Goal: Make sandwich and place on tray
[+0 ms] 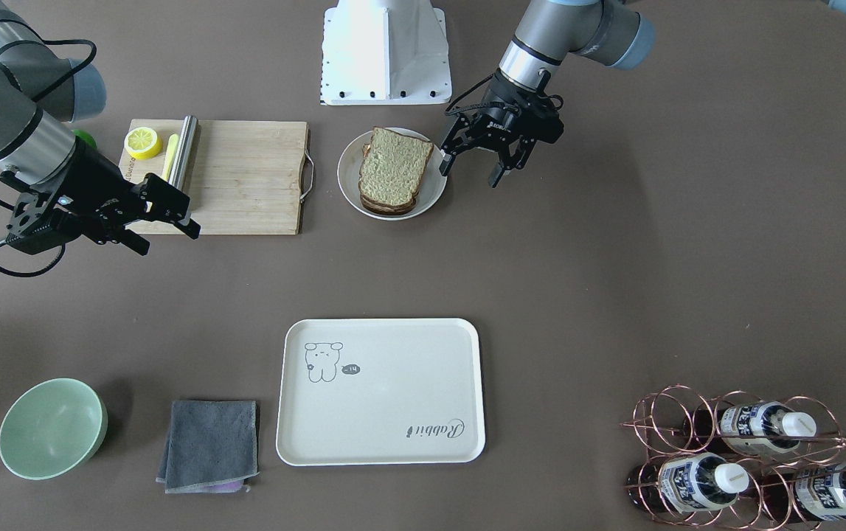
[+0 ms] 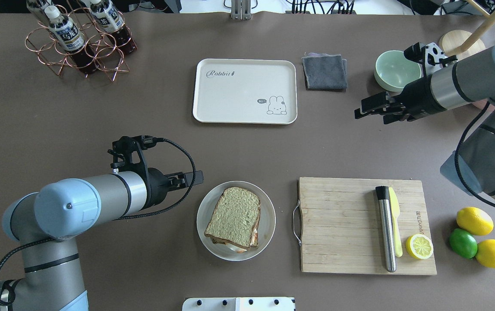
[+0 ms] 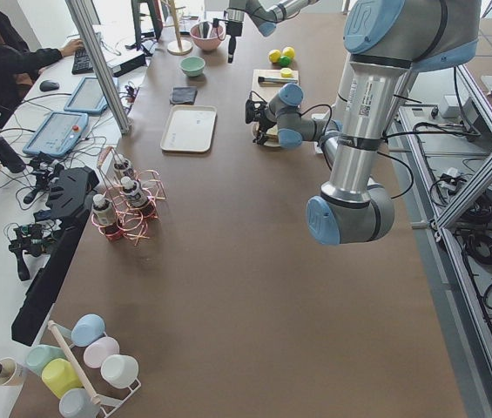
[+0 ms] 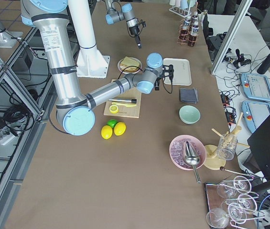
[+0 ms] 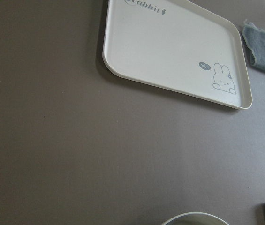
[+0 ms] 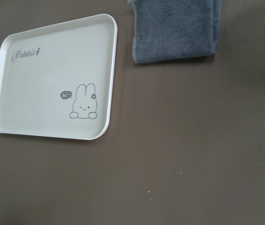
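1. The sandwich (image 2: 234,216) lies flat on a round white plate (image 2: 269,224). Its long axis runs from the robot toward the tray (image 2: 245,93), a little slanted. The tray is well apart, with its long side across the counter (image 2: 143,108).
2. The brown counter carries also a wooden cutting board (image 2: 342,224) just beside the plate, and a grey cloth (image 2: 325,71) and a green bowl (image 2: 392,69) near the tray.
3. The left pincer (image 1: 471,174) hangs just beside the plate, spread wide and holding nothing. The right pincer (image 1: 168,241) hovers raised in the air, also parted and empty
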